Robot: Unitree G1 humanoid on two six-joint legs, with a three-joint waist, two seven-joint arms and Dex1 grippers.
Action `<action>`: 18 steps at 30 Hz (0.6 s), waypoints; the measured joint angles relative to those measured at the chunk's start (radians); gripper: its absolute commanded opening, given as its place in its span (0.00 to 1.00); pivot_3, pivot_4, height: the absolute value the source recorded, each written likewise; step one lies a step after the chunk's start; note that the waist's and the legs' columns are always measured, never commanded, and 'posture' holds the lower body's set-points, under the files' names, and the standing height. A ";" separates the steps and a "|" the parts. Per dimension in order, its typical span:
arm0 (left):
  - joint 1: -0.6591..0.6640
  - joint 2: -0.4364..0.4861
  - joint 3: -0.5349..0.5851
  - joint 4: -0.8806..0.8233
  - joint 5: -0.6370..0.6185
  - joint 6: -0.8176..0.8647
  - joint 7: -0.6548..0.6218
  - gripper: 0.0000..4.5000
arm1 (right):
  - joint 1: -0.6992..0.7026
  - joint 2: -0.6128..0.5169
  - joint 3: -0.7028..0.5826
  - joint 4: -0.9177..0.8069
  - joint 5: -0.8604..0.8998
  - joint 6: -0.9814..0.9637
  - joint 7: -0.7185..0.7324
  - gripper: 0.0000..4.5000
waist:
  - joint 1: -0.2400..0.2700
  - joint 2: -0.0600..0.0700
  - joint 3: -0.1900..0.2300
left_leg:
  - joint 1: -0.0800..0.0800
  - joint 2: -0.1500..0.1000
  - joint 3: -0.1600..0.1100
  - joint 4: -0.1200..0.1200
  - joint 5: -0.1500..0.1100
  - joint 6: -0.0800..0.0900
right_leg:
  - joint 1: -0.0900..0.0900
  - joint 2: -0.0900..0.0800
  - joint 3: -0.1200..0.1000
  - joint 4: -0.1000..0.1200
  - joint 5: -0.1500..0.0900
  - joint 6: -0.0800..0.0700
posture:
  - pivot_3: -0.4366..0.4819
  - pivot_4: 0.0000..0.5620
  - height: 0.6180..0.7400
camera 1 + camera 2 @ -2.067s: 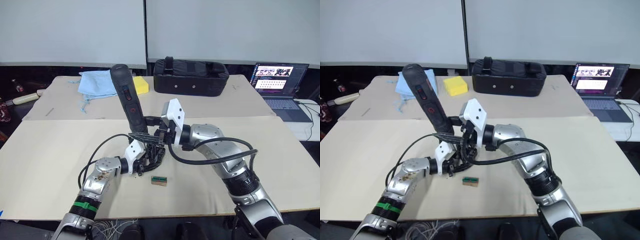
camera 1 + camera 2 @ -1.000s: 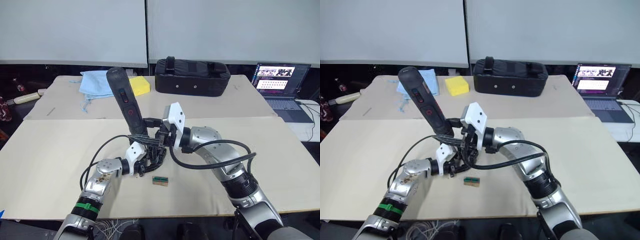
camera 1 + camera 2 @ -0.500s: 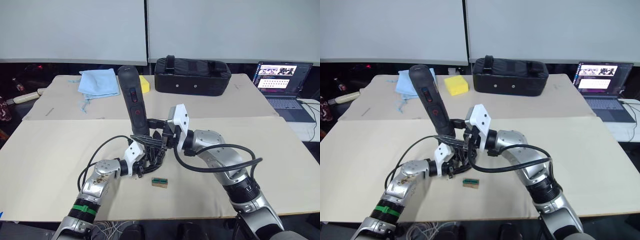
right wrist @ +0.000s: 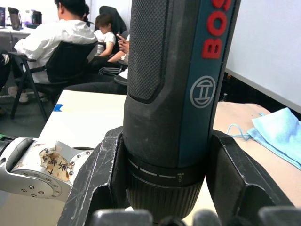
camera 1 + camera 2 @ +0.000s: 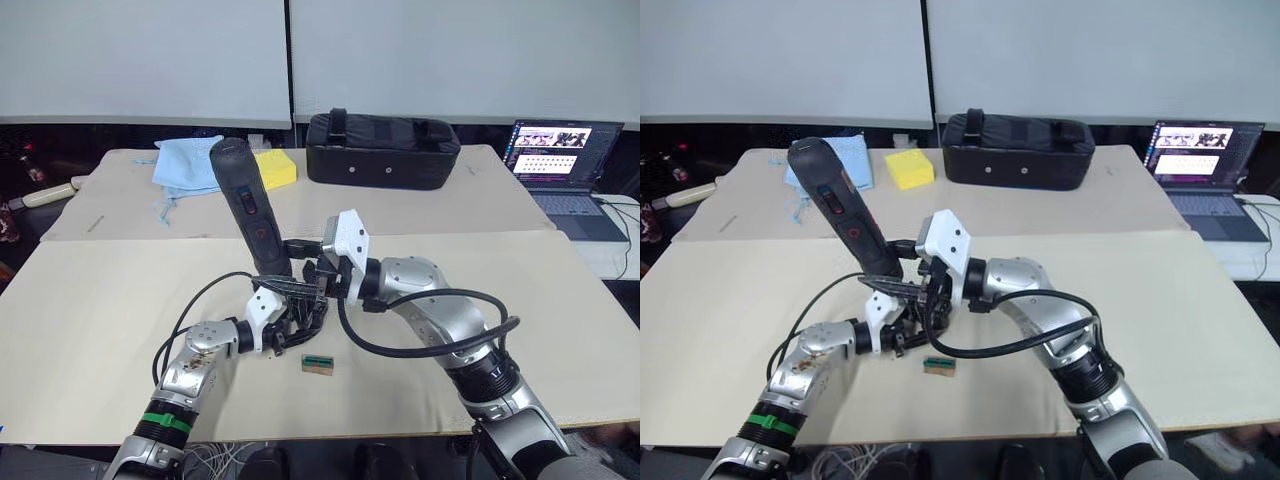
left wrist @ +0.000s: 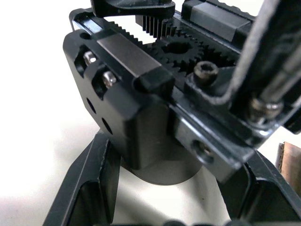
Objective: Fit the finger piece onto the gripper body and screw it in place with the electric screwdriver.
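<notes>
The electric screwdriver (image 5: 248,212), black with red markings, stands bit-down at the table's middle and leans to the left. My right gripper (image 5: 300,262) is shut around its lower barrel, its fingers (image 4: 101,179) pressed on both sides of the barrel (image 4: 174,94). Under the bit sits the gripper body (image 5: 300,312), a black block with gear teeth and screws on its upper side (image 6: 141,94). My left gripper (image 5: 283,322) is shut on it from the left. A black finger piece (image 5: 895,287) stands up from the body. The bit's tip is hidden.
A small block with a green top (image 5: 318,362) lies just in front of the body. At the back are a black bag (image 5: 383,152), a yellow sponge (image 5: 275,168), a blue cloth (image 5: 185,165) and a laptop (image 5: 560,165). Seated people (image 4: 70,42) show behind.
The screwdriver, more upright half a second ago, has tipped back to the left in my right gripper. My left gripper keeps the gripper body in place.
</notes>
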State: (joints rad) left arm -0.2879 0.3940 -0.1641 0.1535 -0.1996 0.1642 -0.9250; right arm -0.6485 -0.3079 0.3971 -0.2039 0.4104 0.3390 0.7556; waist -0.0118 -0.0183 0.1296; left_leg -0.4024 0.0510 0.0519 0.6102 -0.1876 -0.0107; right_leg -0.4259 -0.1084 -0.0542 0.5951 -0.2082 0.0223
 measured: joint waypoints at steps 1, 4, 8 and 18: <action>-0.001 0.002 -0.002 0.001 0.001 -0.009 -0.002 0.51 | -0.004 0.000 0.004 0.000 0.000 0.000 0.000 0.43 | 0.000 -0.001 0.001 | -0.002 0.000 0.000 0.000 0.000 0.000 | 0.000 0.000 -0.001 0.000 0.000 0.000 | 0.48 0.27 1.00; -0.005 0.003 -0.005 0.001 0.002 -0.013 -0.007 0.51 | -0.011 0.000 0.007 0.000 0.000 0.000 0.000 0.43 | 0.003 -0.002 0.003 | -0.004 0.000 0.000 0.001 0.000 0.000 | 0.000 0.000 -0.002 0.000 0.000 0.000 | 0.48 0.27 1.00; -0.007 0.002 -0.008 0.001 0.002 -0.016 -0.006 0.51 | -0.012 0.000 0.008 0.001 0.000 0.000 0.000 0.43 | 0.006 -0.004 0.004 | -0.004 0.000 0.001 0.001 0.000 0.000 | 0.000 0.000 -0.002 0.000 0.000 0.000 | 0.48 0.27 1.00; -0.007 -0.006 -0.014 0.001 0.006 -0.017 0.008 0.51 | 0.002 0.000 0.002 0.000 0.000 -0.004 0.008 0.43 | 0.012 -0.004 0.005 | -0.003 0.000 0.001 0.002 0.000 0.000 | 0.000 0.000 -0.006 0.000 0.000 0.000 | 0.48 0.27 1.00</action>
State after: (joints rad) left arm -0.2954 0.3880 -0.1779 0.1546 -0.1941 0.1472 -0.9167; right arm -0.6466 -0.3084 0.3986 -0.2037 0.4104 0.3346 0.7635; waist -0.0002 -0.0227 0.1346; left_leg -0.4053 0.0512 0.0527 0.6118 -0.1875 -0.0105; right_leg -0.4262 -0.1085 -0.0599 0.5947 -0.2082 0.0220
